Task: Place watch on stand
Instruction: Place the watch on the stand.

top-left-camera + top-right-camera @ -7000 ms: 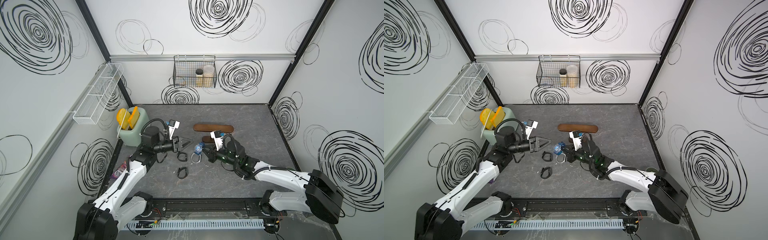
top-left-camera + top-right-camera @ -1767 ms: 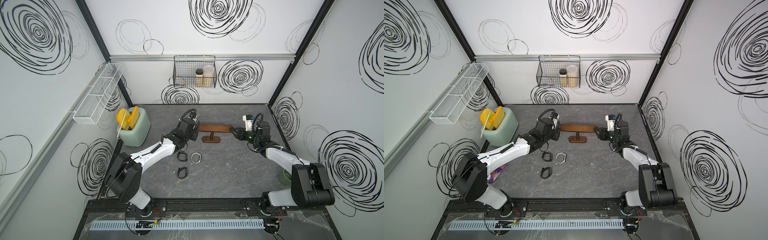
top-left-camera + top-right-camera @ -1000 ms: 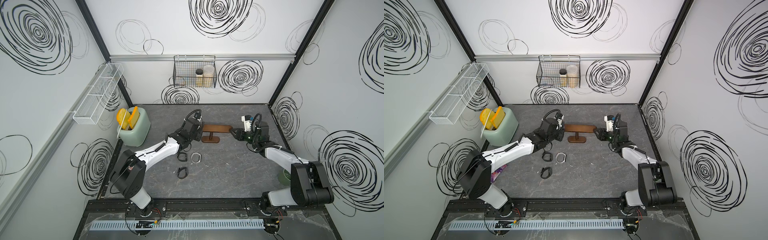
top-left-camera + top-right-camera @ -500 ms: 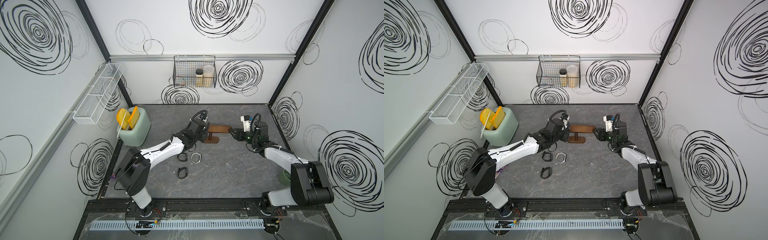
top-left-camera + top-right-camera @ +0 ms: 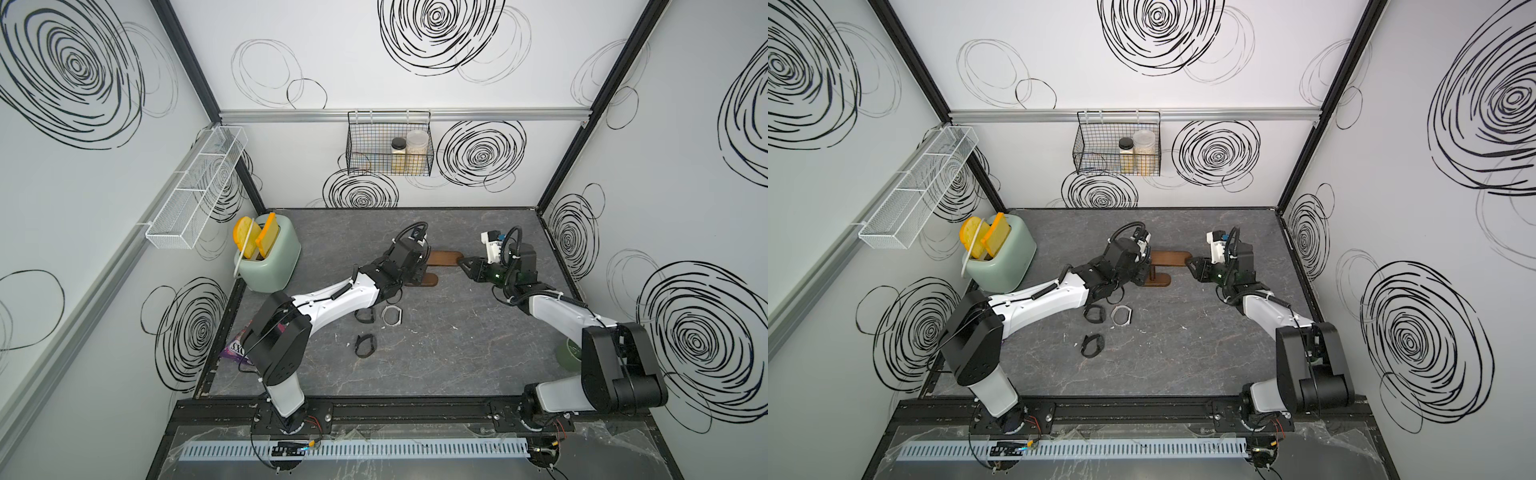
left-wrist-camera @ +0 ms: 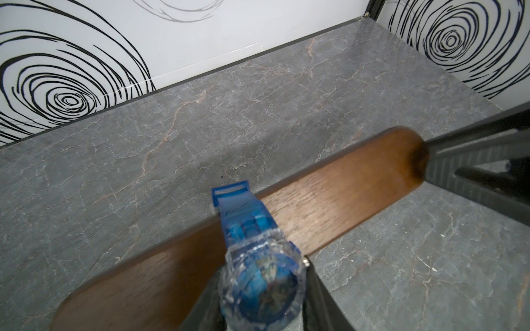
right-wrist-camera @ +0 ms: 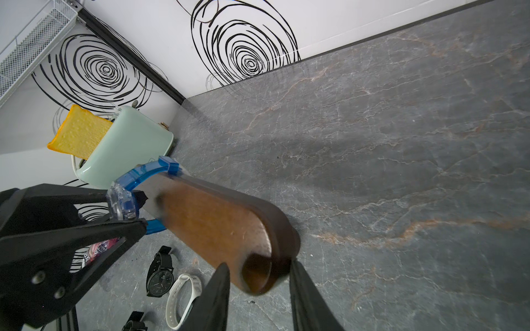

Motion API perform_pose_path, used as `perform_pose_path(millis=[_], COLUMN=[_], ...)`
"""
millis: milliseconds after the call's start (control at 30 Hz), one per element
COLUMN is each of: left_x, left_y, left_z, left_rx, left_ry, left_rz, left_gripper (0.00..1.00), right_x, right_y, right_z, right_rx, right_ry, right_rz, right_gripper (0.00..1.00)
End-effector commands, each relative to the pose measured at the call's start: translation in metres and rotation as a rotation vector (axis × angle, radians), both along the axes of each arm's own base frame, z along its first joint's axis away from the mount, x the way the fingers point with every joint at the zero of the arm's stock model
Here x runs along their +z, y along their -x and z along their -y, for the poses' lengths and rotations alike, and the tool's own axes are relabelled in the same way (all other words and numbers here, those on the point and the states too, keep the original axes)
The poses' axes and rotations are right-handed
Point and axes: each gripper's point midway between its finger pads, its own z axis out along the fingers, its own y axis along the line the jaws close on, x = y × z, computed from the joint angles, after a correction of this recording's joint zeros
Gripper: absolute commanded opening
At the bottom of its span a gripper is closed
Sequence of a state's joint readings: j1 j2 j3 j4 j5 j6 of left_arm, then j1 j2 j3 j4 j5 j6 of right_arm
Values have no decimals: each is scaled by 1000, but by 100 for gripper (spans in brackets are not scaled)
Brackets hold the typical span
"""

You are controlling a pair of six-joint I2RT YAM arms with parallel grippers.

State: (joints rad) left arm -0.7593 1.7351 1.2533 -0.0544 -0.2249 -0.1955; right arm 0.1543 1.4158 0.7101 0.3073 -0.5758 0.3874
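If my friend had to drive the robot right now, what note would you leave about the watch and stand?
Left gripper: shut on the blue watch, holding its case.
Right gripper: shut on one end of the stand.
The stand is upright on the table; the blue strap loops around its bar.
Done: watch is on the bar.
Left, probably: open the left gripper, back off, then release the stand.
A black watch, a white watch and another black watch lie loose nearby.
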Motion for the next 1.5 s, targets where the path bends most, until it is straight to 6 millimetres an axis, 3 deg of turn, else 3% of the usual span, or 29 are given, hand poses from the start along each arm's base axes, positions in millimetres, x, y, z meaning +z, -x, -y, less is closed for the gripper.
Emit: perform_pose_path(millis=[0, 367, 533, 800, 900, 1100, 1267, 1467], left_x=[22, 22, 24, 58, 62, 48, 30, 5], left_y=[-8, -9, -10, -8, -7, 8, 25, 35], left_z=[14, 10, 8, -2, -10, -19, -25, -23], left_rx=[1, 23, 27, 35, 42, 33, 17, -13], left_ry=[69, 56, 45, 52, 57, 56, 52, 11], left_rz=[50, 59, 66, 134, 135, 95, 29, -37], left_gripper=[37, 51, 53, 55, 54, 53, 39, 33], right_x=[4, 3, 3, 8, 9, 10, 9, 7], right_y=[3, 4, 3, 4, 4, 6, 7, 6], right_z=[-7, -7, -6, -2, -1, 0, 0, -1], right_rx=[38, 35, 33, 15, 9, 7, 7, 10], right_ry=[0, 4, 7, 20, 22, 24, 24, 20], right_rz=[25, 23, 24, 43, 47, 51, 50, 42], right_gripper=[38, 38, 38, 39, 41, 44, 45, 44])
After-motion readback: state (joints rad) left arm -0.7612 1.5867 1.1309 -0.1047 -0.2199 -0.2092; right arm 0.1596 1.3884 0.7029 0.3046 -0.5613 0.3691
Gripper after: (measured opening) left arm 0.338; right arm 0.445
